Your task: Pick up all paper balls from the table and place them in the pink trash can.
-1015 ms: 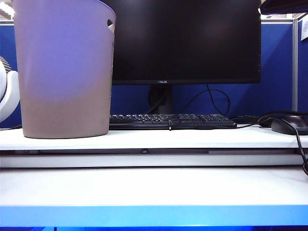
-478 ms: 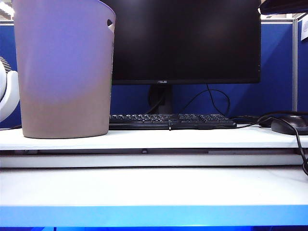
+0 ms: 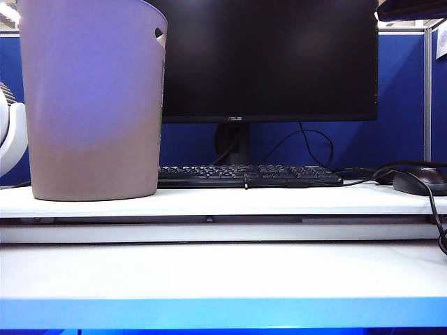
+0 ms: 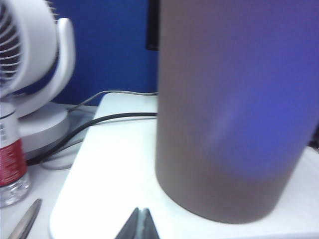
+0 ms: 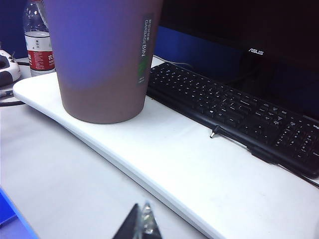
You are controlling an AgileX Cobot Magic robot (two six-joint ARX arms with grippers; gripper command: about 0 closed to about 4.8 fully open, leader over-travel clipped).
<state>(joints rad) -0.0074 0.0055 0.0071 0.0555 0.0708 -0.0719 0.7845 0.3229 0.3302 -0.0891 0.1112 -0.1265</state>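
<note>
A: Where is the pink trash can (image 3: 93, 105) sitting?
B: On the raised white tabletop (image 3: 279, 201), left of the keyboard (image 3: 250, 175).
A: And each gripper?
B: The left gripper (image 4: 140, 225) is staying closed, empty, facing the bin; the right gripper (image 5: 141, 222) likewise, hovering high nearby.

— Right claw (image 5: 141, 224)?
— Closed, tips together, well above the desk (image 5: 199, 174), holding nothing.
— Pink trash can (image 5: 102, 55)?
— Upright near the raised board's curved end, beside the black keyboard (image 5: 234, 109). Water bottle (image 5: 39, 42) behind.
</note>
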